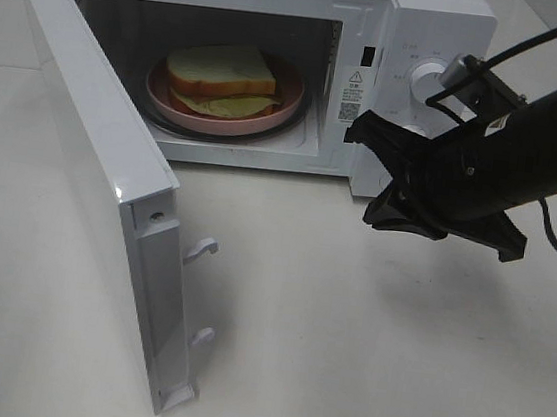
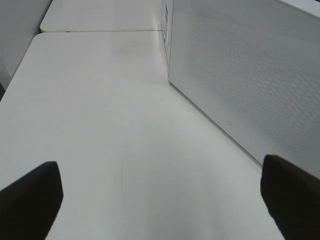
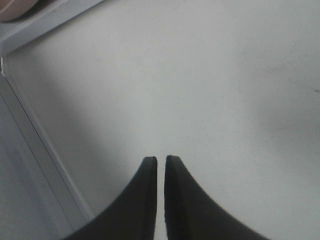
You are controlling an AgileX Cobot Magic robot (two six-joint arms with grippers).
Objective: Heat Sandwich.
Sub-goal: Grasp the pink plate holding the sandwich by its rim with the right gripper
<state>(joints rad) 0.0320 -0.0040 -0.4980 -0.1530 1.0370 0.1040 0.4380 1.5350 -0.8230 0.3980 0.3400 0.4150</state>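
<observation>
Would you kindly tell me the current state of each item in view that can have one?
Microwave door: swung wide open.
Sandwich: resting on the pink plate, inside the microwave.
Left gripper: jaws wide open, empty.
Right gripper: jaws nearly closed with only a thin slit between them, holding nothing, outside the microwave.

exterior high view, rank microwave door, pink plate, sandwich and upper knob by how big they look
1. microwave door, swung open toward the camera, so nearness exaggerates it
2. pink plate
3. sandwich
4. upper knob
</observation>
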